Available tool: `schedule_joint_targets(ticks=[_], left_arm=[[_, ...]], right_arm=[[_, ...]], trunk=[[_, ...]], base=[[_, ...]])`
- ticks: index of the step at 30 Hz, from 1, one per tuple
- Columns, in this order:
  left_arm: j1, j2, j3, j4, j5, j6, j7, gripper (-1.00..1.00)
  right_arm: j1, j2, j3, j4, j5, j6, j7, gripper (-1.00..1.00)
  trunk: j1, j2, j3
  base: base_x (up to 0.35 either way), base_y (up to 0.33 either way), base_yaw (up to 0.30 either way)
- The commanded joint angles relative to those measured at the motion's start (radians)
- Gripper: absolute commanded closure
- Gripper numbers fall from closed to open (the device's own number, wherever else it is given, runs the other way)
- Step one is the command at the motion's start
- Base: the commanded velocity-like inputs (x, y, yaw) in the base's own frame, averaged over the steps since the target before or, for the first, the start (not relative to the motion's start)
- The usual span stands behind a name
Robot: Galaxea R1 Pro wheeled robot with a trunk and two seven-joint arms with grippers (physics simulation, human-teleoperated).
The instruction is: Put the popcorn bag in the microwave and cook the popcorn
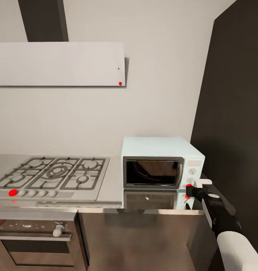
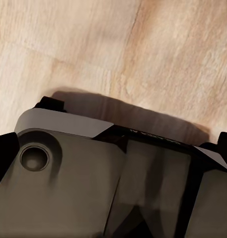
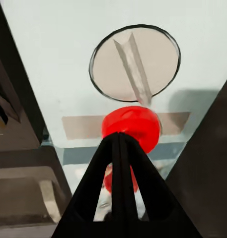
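Grey countertop (image 1: 114, 184) carries hob (image 1: 53, 174) and microwave (image 1: 161, 165); closed right tool (image 1: 189, 190) touches its red light (image 3: 130, 128).

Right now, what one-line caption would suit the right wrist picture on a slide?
Closed end effector pointing at the microwave panel's round red light, just below a white knob.

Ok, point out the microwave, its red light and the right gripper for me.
microwave (image 1: 153, 172): head view, on the dark glass door.
red light (image 3: 135, 124): right wrist view, on the round red dome below the white knob.
right gripper (image 3: 119, 141): right wrist view, at the closed fingertips touching the light.
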Motion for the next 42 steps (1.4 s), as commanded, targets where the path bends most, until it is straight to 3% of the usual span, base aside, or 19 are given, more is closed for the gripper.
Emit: schedule_joint_targets(ticks=[1, 4, 12, 23, 42], left_arm=[[-0.001, 0.000, -0.008, 0.001, 0.009, -0.004, -0.001, -1.00], [-0.001, 0.000, -0.008, 0.001, 0.009, -0.004, -0.001, -1.00], [-0.001, 0.000, -0.009, 0.001, 0.009, -0.004, -0.001, -1.00], [-0.001, 0.000, -0.009, 0.001, 0.008, -0.004, -0.001, -1.00], [-0.001, 0.000, -0.009, 0.001, 0.008, -0.004, -0.001, -1.00]], right_arm=[[-0.001, 0.000, -0.005, 0.013, 0.010, 0.002, 0.008, 1.00], [-0.001, -0.002, -0.005, 0.075, 0.013, -0.007, 0.005, 1.00], [-0.001, -0.016, -0.007, 0.116, 0.011, -0.012, 0.002, 1.00], [-0.001, -0.027, -0.037, 0.122, 0.012, -0.016, 0.002, 1.00], [-0.001, -0.027, -0.039, 0.124, 0.014, -0.016, 0.002, 1.00]], trunk=[[0.000, -0.001, -0.001], [0.000, -0.001, -0.001], [0.000, -0.001, -0.001], [0.000, -0.001, -0.001], [0.000, -0.001, -0.001]], base=[[0.108, 0.000, 0.000], [0.101, 0.000, 0.000], [0.053, 0.000, 0.000], [0.013, 0.000, 0.000], [0.137, 0.000, 0.000]])
